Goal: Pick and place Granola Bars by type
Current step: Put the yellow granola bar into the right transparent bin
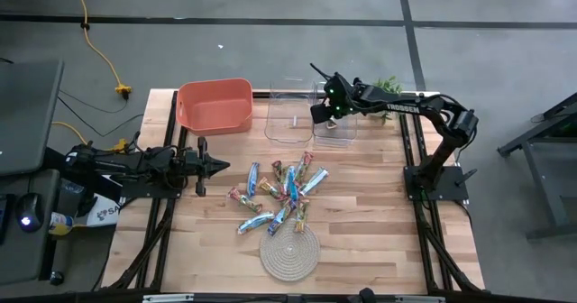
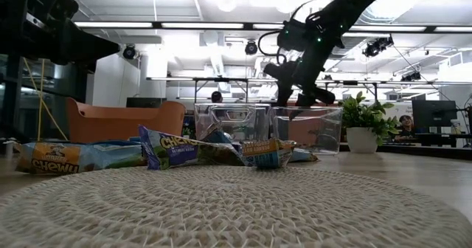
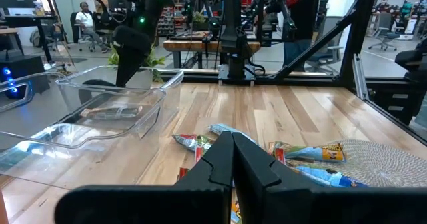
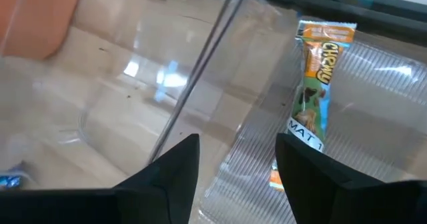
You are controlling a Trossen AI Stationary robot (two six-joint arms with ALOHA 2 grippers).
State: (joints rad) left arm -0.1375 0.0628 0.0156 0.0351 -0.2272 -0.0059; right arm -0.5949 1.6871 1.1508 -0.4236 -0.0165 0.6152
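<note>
Spanning the high view: pale wooden slatted table [image 1: 361,213], bare boards lying open along its right side and near edge. Sitting along the far edge: salmon-orange plastic bin [image 1: 215,105], then two clear plastic rectangular bins side by side, left clear bin [image 1: 290,116] and right clear bin [image 1: 335,124] touching at their walls. Lying near the front edge: round coiled rope mat [image 1: 289,251], just beside a loose scatter of slim shiny-wrapped Granola Bars [image 1: 281,191] at mid-table, blue-silver and red-pink ones overlapping, individual counts hard making out. Hovering over the right clear bin: right gripper [image 4: 237,161], fingers spread apart and empty, one greenish-tan bar [image 4: 315,91] lying flat below it, partly blurred by ribbed plastic. Waiting at the left edge: left gripper [image 1: 222,166], fingers pressed together, clear of the pile.
</note>
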